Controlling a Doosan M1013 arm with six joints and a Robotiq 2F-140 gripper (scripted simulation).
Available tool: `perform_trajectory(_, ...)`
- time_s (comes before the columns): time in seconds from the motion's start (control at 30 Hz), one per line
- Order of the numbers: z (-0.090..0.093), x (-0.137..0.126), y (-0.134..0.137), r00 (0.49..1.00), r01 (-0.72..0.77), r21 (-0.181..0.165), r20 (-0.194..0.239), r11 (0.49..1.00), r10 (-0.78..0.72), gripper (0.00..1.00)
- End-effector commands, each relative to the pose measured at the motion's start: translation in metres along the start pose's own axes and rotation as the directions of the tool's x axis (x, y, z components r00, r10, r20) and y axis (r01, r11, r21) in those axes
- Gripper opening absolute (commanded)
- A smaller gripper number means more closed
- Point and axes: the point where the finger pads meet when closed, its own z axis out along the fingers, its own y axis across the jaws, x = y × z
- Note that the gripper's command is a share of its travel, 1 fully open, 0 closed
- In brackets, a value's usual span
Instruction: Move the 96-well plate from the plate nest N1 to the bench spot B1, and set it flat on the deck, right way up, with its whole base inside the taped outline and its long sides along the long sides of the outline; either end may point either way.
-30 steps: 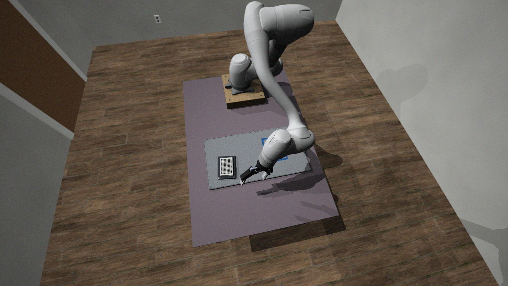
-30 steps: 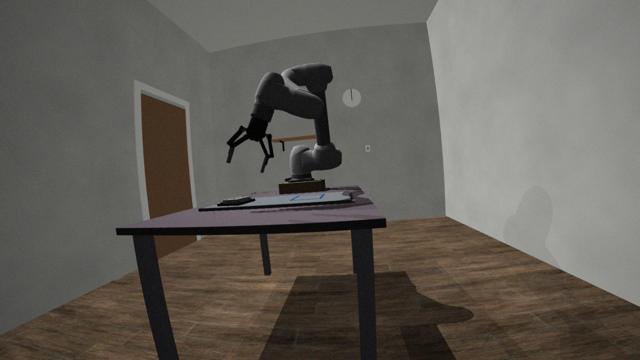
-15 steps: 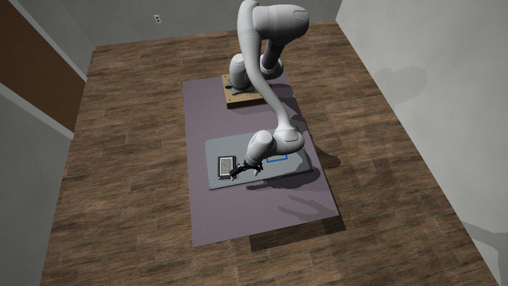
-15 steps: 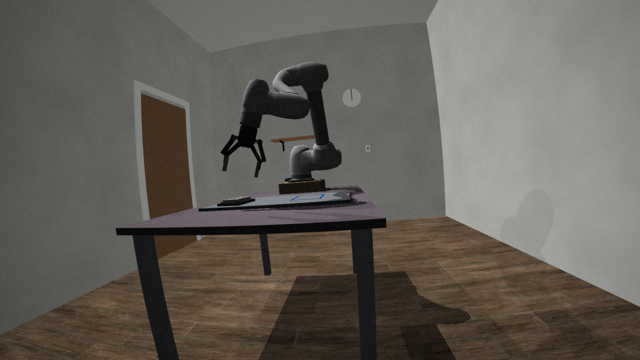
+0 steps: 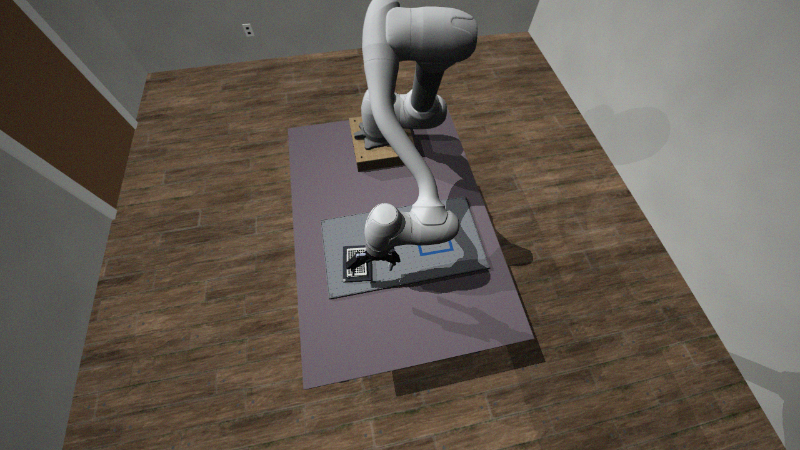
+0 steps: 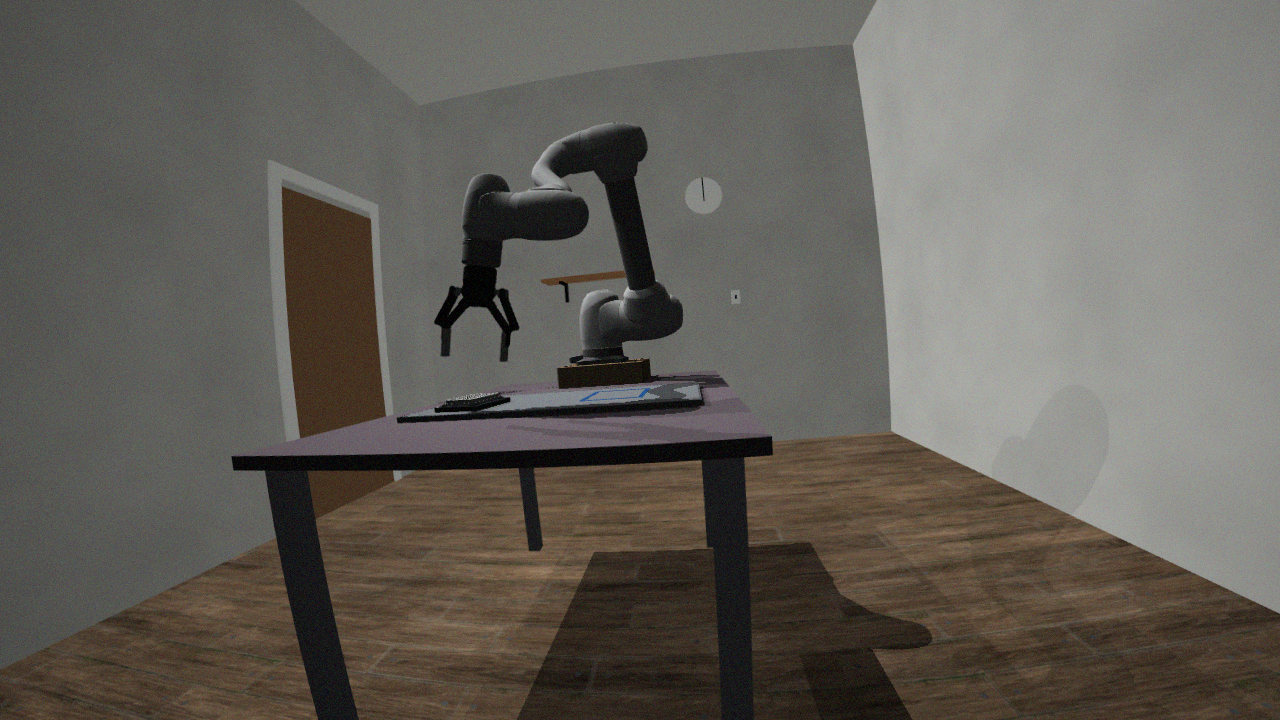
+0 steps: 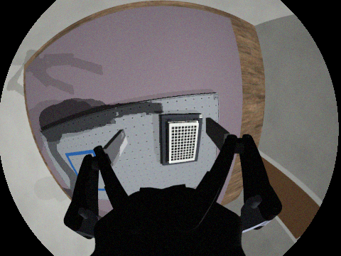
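Note:
The white 96-well plate (image 5: pixel 359 267) sits in its black plate nest (image 5: pixel 355 277) at the left end of the grey deck (image 5: pixel 404 254). It also shows in the wrist view (image 7: pixel 183 141) and, edge-on, in the exterior view (image 6: pixel 472 401). The blue taped outline B1 (image 5: pixel 435 248) lies on the deck to the right, partly hidden by the arm; it shows in the exterior view (image 6: pixel 615 394) and the wrist view (image 7: pixel 84 162). My gripper (image 6: pixel 476 344) (image 5: pixel 373 260) is open and empty. It hangs well above the deck, fingers down, over the nest's right side (image 7: pixel 163 139).
The deck lies on a purple table (image 5: pixel 391 268). The arm's wooden base block (image 5: pixel 379 146) stands at the table's far end. The arm's forearm (image 5: pixel 416 226) hangs over the middle of the deck. A door (image 6: pixel 329 340) is in the left wall.

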Motion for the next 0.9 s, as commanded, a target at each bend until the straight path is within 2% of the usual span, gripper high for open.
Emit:
perform_trajectory(0.0, 0.004, -0.014, 0.009, 1.0, -0.022, 0.03, 0.007, 0.999, 0.022, 1.0)
perform_trajectory(0.13, 0.012, -0.03, 0.019, 1.0, -0.022, 0.03, 0.007, 0.999, 0.022, 1.0)
perform_trajectory(0.23, 0.017, -0.042, 0.026, 0.997, -0.08, 0.093, 0.024, 0.992, 0.078, 1.0)
perform_trajectory(0.4, 0.022, -0.054, 0.033, 0.997, -0.08, 0.093, 0.024, 0.992, 0.078, 1.0)
perform_trajectory(0.5, 0.027, -0.066, 0.04, 0.99, -0.139, 0.154, 0.038, 0.978, 0.135, 1.0)
perform_trajectory(0.67, 0.035, -0.087, 0.051, 0.99, -0.139, 0.154, 0.038, 0.978, 0.135, 1.0)
perform_trajectory(0.87, 0.035, -0.087, 0.051, 0.99, -0.139, 0.154, 0.038, 0.978, 0.135, 1.0)
